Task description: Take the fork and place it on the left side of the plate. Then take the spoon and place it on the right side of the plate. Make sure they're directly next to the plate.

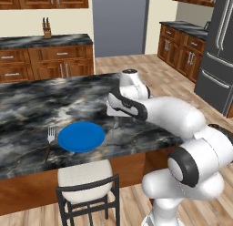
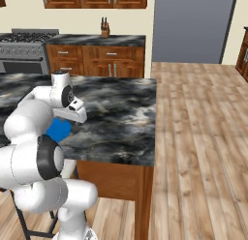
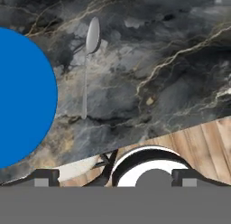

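Note:
The blue plate (image 1: 82, 136) lies flat on the dark marble island near its front edge. The fork (image 1: 49, 143), with a silver head and a dark handle, lies close along the plate's left side. In the hand view the all-silver spoon (image 3: 88, 65) rests on the marble just right of the plate (image 3: 22, 96), bowl pointing away from the front edge, with a narrow gap between them. My gripper (image 3: 115, 179) hovers above the counter to the right of the plate, open, with nothing between its fingertips (image 3: 43, 178). My own arm covers part of the plate (image 2: 59, 130) in the right base view.
A stool with a cream seat (image 1: 85, 175) stands against the island's front edge, below the plate. A knife block (image 1: 47, 29) sits on the back counter. A dark fridge (image 1: 218, 52) stands at the far right, and a stove (image 2: 24, 45) at the back left.

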